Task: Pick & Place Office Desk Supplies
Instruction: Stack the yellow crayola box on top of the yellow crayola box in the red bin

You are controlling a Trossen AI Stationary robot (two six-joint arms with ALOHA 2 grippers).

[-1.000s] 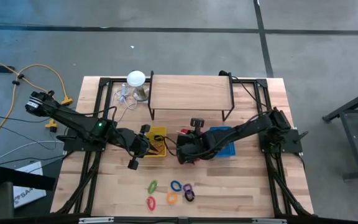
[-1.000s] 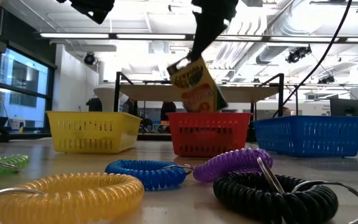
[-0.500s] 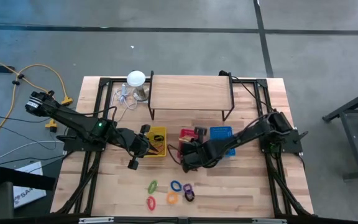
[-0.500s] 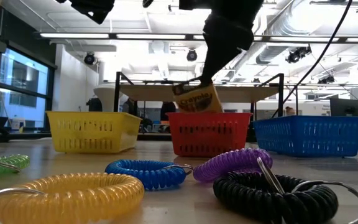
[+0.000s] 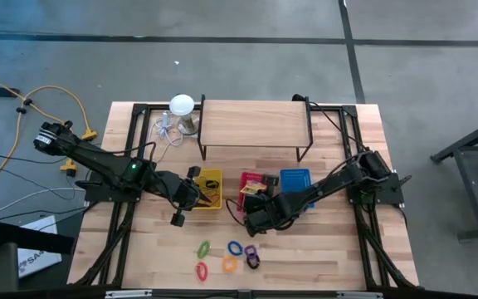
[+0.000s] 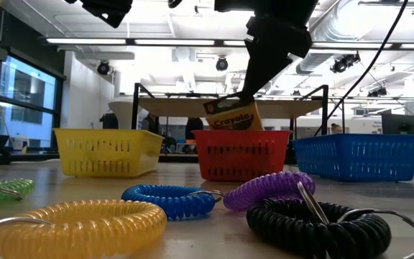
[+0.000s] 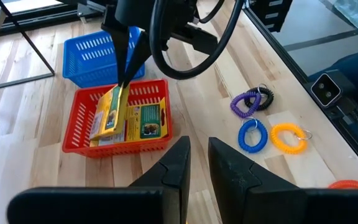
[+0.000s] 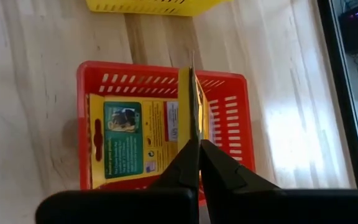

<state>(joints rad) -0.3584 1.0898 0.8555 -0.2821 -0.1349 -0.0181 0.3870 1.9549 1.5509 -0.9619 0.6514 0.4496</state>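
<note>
In the middle of the high view the right gripper (image 5: 256,189) hangs over the red basket (image 5: 245,178), its fingers pinched shut on the top edge of a yellow card box (image 6: 236,115). The box stands on edge, partly down inside the basket, its long axis running across the basket's width; from the right wrist view it shows as a thin upright sliver straight ahead of the closed fingertips. Beneath it a second card box (image 8: 132,141) already lies flat on the basket floor, green panel up. So the held box sits directly below the fingers and above its twin, tilted a little to one side in the low view. Letting go, I judge, would tip it over onto the flat one.

The left gripper (image 5: 191,193) waits at centre left of the high view beside the yellow basket (image 5: 212,176), fingers close together with a narrow gap and nothing visible between them. The blue basket (image 5: 299,177) sits right of the red. The coiled rings (image 5: 235,248) lie low in the frame, well apart from both arms, with the right arm nearer.
</note>
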